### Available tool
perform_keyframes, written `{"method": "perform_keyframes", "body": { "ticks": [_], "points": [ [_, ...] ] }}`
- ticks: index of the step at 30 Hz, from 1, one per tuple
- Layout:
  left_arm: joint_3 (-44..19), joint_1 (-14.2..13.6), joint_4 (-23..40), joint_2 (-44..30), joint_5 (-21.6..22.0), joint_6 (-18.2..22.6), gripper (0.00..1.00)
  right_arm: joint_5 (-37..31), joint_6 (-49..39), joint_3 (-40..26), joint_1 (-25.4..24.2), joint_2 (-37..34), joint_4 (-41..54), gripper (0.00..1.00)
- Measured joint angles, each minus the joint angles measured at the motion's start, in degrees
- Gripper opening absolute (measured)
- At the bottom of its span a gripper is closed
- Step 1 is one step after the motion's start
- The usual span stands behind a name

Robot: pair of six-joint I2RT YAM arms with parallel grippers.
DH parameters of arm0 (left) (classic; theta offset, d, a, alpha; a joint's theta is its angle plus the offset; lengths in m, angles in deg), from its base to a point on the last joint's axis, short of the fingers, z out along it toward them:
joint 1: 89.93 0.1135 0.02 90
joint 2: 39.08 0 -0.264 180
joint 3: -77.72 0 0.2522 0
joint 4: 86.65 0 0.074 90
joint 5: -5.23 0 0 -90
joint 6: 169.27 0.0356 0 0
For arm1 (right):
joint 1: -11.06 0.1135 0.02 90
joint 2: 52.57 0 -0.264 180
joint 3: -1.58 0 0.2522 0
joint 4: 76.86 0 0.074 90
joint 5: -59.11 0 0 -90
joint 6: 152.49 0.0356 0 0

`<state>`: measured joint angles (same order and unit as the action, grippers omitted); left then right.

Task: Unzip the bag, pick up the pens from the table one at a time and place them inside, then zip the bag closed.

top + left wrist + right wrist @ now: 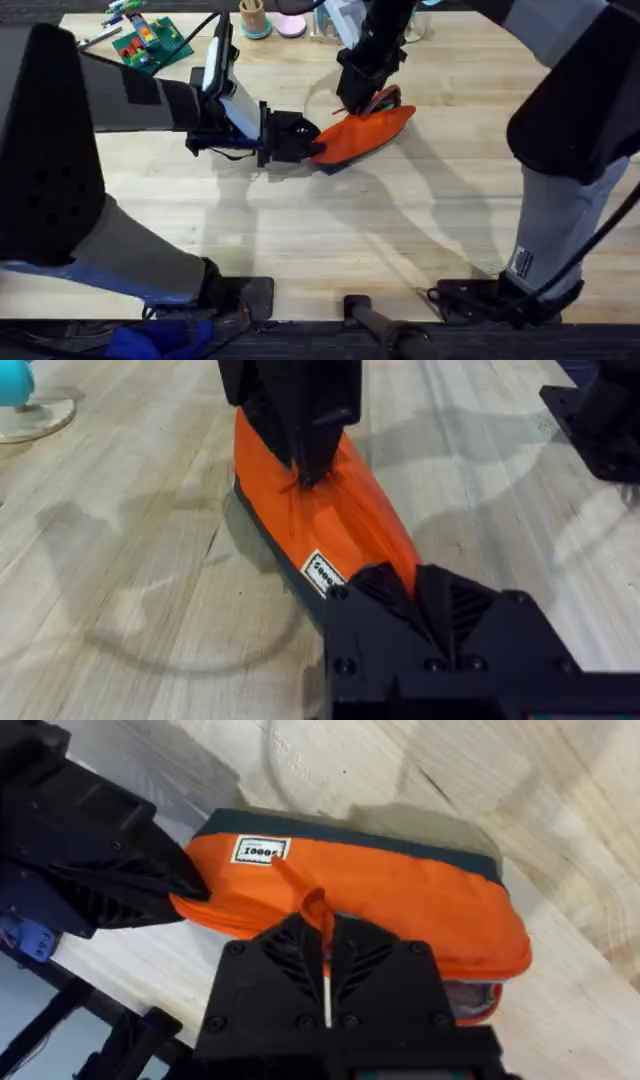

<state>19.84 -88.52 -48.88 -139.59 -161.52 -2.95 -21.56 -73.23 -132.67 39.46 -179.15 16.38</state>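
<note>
The orange bag (368, 133) lies on the table (350, 240) near the middle, its dark grey base toward the front. My left gripper (312, 146) is shut on the bag's left end, and the left wrist view shows this gripper (415, 585) clamping the orange fabric (330, 520). From the far side my right gripper (358, 106) comes down onto the top of the bag. In the right wrist view that gripper (325, 935) is shut on the orange zipper pull (314, 904) over the bag (400, 890). The pens are at the table's far left.
At the table's far edge stand a green board with coloured pieces (150, 42), a wooden cup (252, 18) and a pink disc (290, 26). The front half of the table is bare wood.
</note>
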Motion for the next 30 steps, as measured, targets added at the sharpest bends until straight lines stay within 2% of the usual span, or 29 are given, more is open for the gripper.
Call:
{"method": "perform_keyframes", "body": {
  "ticks": [16, 30],
  "points": [
    [0.0, 0.02, -0.04, 0.0, -0.07, 0.0, 0.04, 0.63, 0.04, 0.41, -0.66, 2.17, -0.41, 0.037],
    [-0.01, 0.07, -0.04, 0.0, -0.24, 0.01, 0.04, 1.18, -0.59, 0.77, -3.21, 3.74, 0.59, 0.038]
  ]
}}
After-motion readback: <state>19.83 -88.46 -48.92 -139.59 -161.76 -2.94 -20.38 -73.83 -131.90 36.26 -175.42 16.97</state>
